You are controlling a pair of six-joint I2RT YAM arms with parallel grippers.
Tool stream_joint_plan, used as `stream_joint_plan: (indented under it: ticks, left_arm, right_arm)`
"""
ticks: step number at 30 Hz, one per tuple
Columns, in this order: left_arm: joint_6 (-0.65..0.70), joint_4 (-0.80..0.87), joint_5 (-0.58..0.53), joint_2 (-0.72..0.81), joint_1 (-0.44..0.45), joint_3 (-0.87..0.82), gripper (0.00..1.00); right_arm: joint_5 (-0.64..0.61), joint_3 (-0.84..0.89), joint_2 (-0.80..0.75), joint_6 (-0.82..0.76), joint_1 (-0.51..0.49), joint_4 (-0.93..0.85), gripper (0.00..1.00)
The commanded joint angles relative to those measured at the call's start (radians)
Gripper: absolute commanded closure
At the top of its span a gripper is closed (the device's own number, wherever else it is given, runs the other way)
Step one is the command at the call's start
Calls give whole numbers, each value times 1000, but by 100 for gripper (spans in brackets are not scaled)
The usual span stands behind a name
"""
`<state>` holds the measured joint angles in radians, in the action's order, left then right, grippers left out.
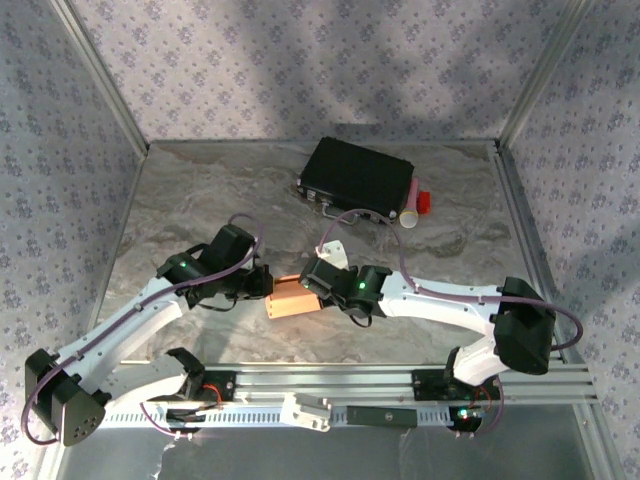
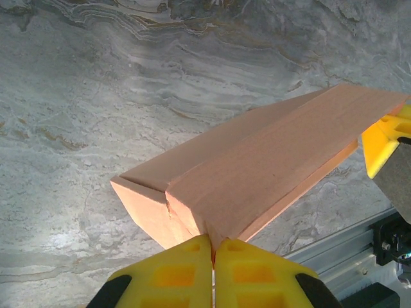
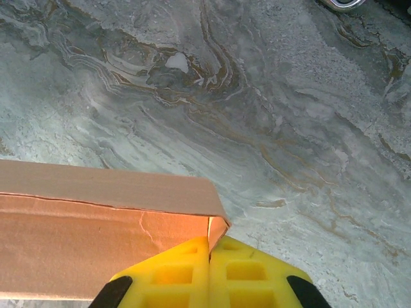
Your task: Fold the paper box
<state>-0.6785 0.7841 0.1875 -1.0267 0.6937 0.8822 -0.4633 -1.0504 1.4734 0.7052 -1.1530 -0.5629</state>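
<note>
The paper box (image 1: 293, 299) is held above the tabletop (image 1: 200, 210) right between the two arms, near the front edge, and it's no flat sheet: it reads as a long, low rectangular block with its long walls up. I'd call this well past halfway.

The left hand (image 1: 262, 283) is on one end. In the wrist view its yellow fingers (image 2: 173, 276) are pressed tight together, and the box's lower corner (image 2: 257, 160) runs straight into the seam between them, so it looks like a pinch on thin card. The right hand (image 1: 318, 282) does the same at the opposite end: fingers closed, a corner flap (image 3: 218, 226) nipped at the tips.

What's left, as I judge it, is the ends. At the right-hand end a gap glows at the corner, so that flap isn't seated. The other end shows a slanted fold that isn't flush.

The card is matte salmon-pink, thin, sharply creased, with a small ragged line on one wall. The marbled grey tabletop looks smooth. A black case (image 1: 357, 180) lies well apart at the back.
</note>
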Motion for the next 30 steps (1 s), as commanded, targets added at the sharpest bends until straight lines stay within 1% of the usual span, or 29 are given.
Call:
stream_joint_plan:
  ticks: [1, 9, 17, 26, 27, 30]
  left_arm:
    - [18, -63, 56, -10, -1, 29, 92]
    - [25, -67, 70, -25, -5, 37, 92]
    - [16, -100, 117, -30, -17, 21, 92]
    - [7, -100, 93, -18, -20, -8, 93]
    - [3, -126, 92, -15, -21, -13, 93]
    - [-4, -138, 92, -15, -20, -12, 93]
  right_arm:
    - [47, -40, -14, -20, -7, 9, 100]
    - [64, -40, -10, -23, 2, 13, 100]
    - [75, -35, -7, -25, 9, 21, 100]
    - [66, -12, -16, -8, 13, 29, 100]
    - [64, -10, -18, -7, 13, 29, 100]
    - [61, -5, -18, -9, 13, 29, 100]
